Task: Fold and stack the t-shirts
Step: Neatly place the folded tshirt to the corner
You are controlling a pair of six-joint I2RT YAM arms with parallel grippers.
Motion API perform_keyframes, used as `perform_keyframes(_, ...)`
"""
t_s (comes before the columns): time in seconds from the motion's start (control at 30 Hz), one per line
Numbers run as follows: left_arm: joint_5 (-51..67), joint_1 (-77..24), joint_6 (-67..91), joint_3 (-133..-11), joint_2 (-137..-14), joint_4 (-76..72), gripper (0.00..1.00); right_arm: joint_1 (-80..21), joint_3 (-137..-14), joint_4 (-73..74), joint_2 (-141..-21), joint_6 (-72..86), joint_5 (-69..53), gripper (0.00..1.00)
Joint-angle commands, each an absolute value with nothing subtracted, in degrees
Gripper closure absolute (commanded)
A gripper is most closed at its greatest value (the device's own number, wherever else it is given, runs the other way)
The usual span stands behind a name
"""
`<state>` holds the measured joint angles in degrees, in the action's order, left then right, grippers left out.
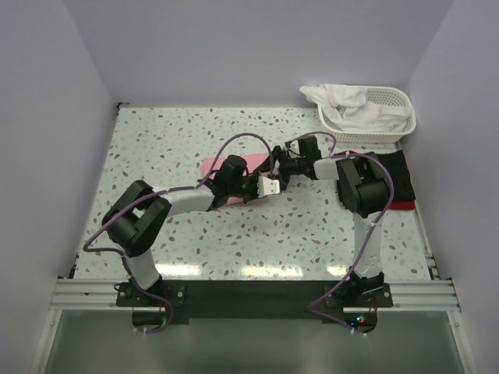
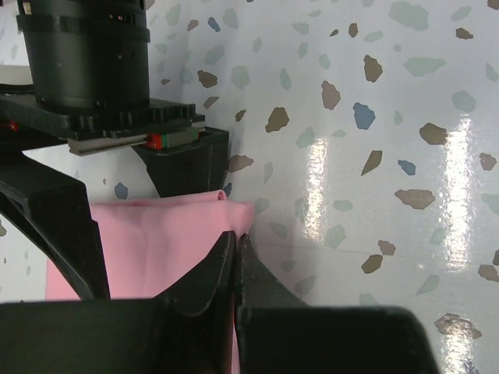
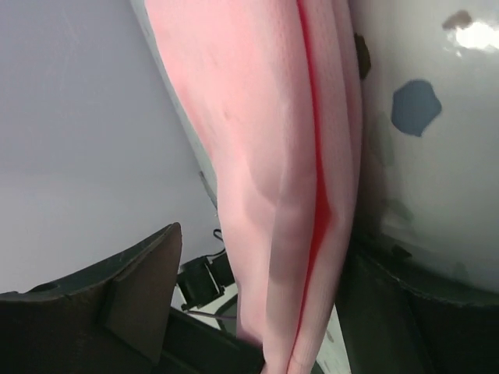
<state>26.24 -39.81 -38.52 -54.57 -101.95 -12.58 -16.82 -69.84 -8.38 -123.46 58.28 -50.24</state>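
Left hand (image 2: 235,261) seemingly pinches pink t-shirt (image 2: 156,241); right hand (image 3: 265,300) straddles it, basket (image 1: 386,129) beyond.

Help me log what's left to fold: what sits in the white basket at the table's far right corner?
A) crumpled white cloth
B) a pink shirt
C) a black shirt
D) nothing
A: crumpled white cloth spills over the basket, while the pink t-shirt lies mid-table and the black t-shirt lies nearer, on the table.

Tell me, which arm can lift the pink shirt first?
Left. The left gripper is shut on the pink shirt's edge, ready to pull. The right gripper has cloth between its jaws, but they stand open, so it holds nothing yet.
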Motion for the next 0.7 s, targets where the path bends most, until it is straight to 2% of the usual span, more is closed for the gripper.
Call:
perform_keyframes(0.0, 28.3, -39.6, -35.7, -56.9, -98.9, -13.4, 1.00, -17.9, -69.7, -9.3, -128.6, 59.1, -40.5, 0.23)
perform_keyframes(0.1, 28.1, -39.7, -35.3, -57.0, -98.6, -13.5, 1.00, -17.9, -70.4, -10.3, -130.2, 60.7, -39.5, 0.32)
perform_keyframes(0.2, 27.9, -39.6, -35.1, -57.2, -98.4, -12.8, 1.00, -18.0, -71.5, -10.0, -130.8, 61.0, -39.0, 0.47)
perform_keyframes(0.23, 27.9, -39.6, -34.9, -57.4, -98.2, -12.7, 1.00, -17.9, -72.2, -9.4, -130.8, 59.8, -38.9, 0.64)
perform_keyframes(0.27, 27.4, -39.6, -34.6, -57.7, -98.1, -12.4, 0.96, -17.8, -73.0, -8.3, -130.7, 58.4, -38.9, 0.74)
perform_keyframes(0.3, 26.6, -39.6, -33.0, -58.4, -98.0, -11.6, 0.89, -17.8, -74.1, -3.4, -130.4, 56.4, -38.8, 0.84)
perform_keyframes(0.33, 26.0, -39.6, -31.9, -59.0, -97.8, -10.6, 0.81, -17.8, -76.9, -0.2, -129.5, 50.8, -37.9, 1.00)
perform_keyframes(0.37, 24.6, -39.6, -31.2, -60.5, -97.6, -7.4, 0.67, -17.7, -78.4, 4.4, -128.9, 47.4, -37.4, 1.00)
perform_keyframes(0.43, 23.3, -39.2, -28.9, -61.4, -96.1, -4.1, 0.56, -17.4, -81.0, 14.1, -125.5, 38.2, -35.8, 1.00)
perform_keyframes(0.47, 22.8, -38.9, -28.0, -61.5, -95.1, -1.9, 0.47, -17.1, -81.6, 16.8, -123.9, 35.2, -33.9, 1.00)
perform_keyframes(0.53, 22.6, -37.5, -25.3, -61.2, -92.1, -0.2, 0.35, -16.8, -84.3, 26.2, -120.4, 26.0, -32.0, 1.00)
perform_keyframes(0.57, 22.1, -36.8, -24.4, -61.1, -91.2, 2.3, 0.19, -16.4, -85.5, 29.7, -119.5, 23.1, -30.1, 1.00)
perform_keyframes(0.63, 20.5, -36.5, -24.1, -61.5, -89.1, 4.5, 0.03, -15.6, -87.5, 37.9, -117.3, 16.2, -28.2, 1.00)
perform_keyframes(0.67, 19.3, -36.3, -23.8, -62.4, -88.8, 6.8, 0.00, -14.4, -88.0, 40.0, -115.3, 14.2, -27.3, 1.00)
